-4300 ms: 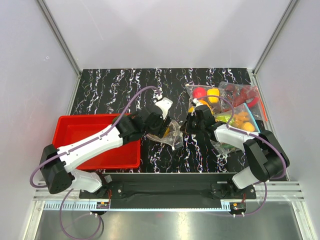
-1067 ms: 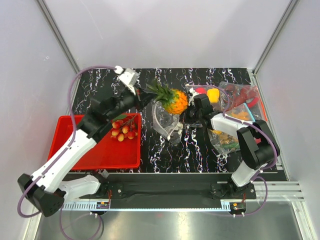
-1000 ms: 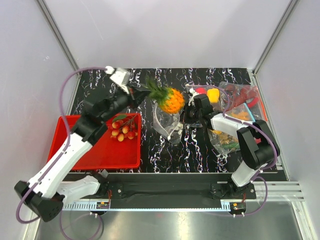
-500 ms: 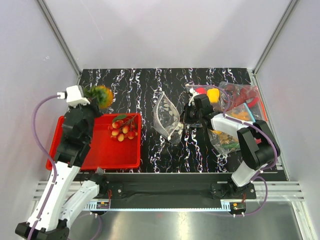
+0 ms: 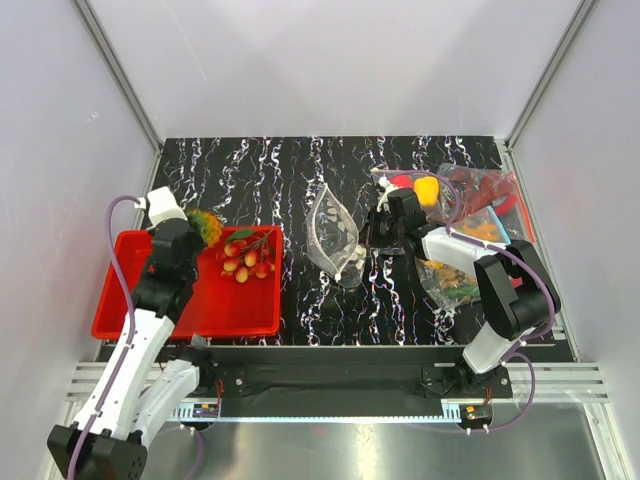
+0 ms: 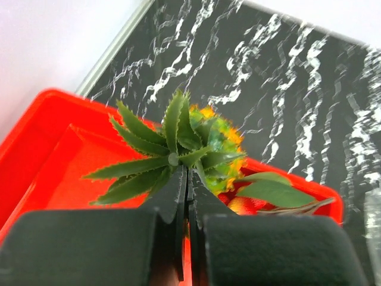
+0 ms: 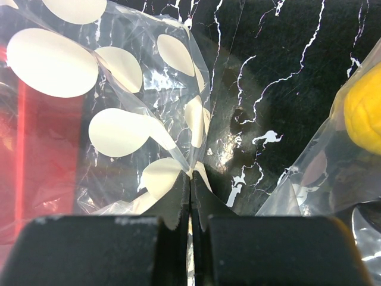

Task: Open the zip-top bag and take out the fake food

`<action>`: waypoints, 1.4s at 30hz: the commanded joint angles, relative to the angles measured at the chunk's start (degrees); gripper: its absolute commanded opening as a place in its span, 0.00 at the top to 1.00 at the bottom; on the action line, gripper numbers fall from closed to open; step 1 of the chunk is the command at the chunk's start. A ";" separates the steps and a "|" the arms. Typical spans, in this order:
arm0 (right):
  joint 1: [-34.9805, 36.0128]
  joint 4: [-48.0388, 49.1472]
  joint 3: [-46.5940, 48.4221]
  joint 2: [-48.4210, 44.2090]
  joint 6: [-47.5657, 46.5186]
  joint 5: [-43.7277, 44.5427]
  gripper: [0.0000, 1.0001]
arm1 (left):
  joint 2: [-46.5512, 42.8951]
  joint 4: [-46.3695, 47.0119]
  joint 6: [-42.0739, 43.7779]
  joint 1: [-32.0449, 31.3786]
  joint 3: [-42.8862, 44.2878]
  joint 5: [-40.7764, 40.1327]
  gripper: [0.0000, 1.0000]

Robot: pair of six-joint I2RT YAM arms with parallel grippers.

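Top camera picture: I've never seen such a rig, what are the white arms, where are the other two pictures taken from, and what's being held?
Two robot arms are bolted at the near edge of a marbled table, seen from above. The other two pictures come from a camera on each wrist. The left pincer is shut on the crown of a toy pineapple, over a red tray's far edge; the tray holds toy cherries. The right pincer pinches the edge of a zip-top bag with white dots. More bags of toy food lie at the right.
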 commanded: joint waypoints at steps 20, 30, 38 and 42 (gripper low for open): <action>-0.36 0.29 0.03 0.10 -0.78 -0.41 1.00 | -4.25 2.41 -2.58 0.96 -1.19 -0.63 1.00; -0.27 -0.06 0.11 0.18 -0.96 -0.23 1.00 | -0.90 0.66 -2.58 0.96 0.21 1.48 1.00; -0.36 0.47 0.47 1.33 -0.70 -1.38 1.00 | -2.31 -2.42 -2.67 -0.97 1.79 0.25 1.00; -0.36 0.38 0.64 1.50 -0.70 -1.55 1.00 | -2.84 -2.86 -2.49 -2.03 1.79 -1.42 1.00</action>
